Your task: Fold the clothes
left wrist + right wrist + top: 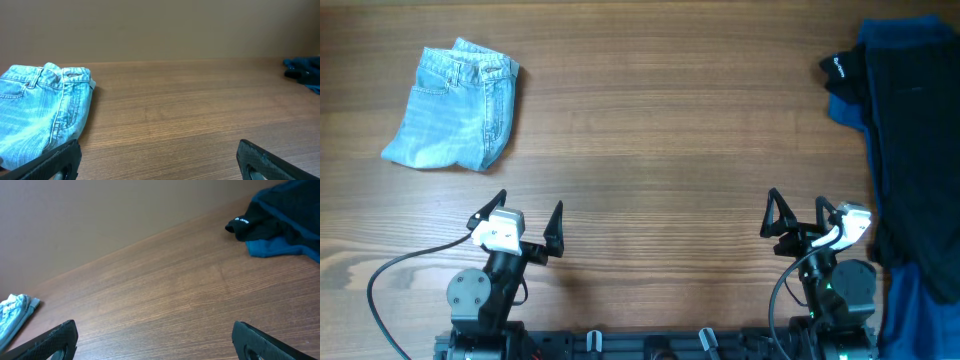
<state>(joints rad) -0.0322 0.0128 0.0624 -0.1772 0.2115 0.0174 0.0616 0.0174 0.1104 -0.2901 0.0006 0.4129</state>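
You have one pair of denim shorts (455, 108) on the surface (670, 130), beyond and left of the left hand (528, 212), long axis near-to-far, waistband farthest. Both hands gape released and empty, the right hand (798, 205) well right of it. Farther right lie one black garment (905, 150) and one dark blue cloth (905, 32).

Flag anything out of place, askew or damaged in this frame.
Nothing damaged or spilled. The denim shorts lie bunched and tilted at the far left; a black garment sprawls over a blue cloth at the far right.
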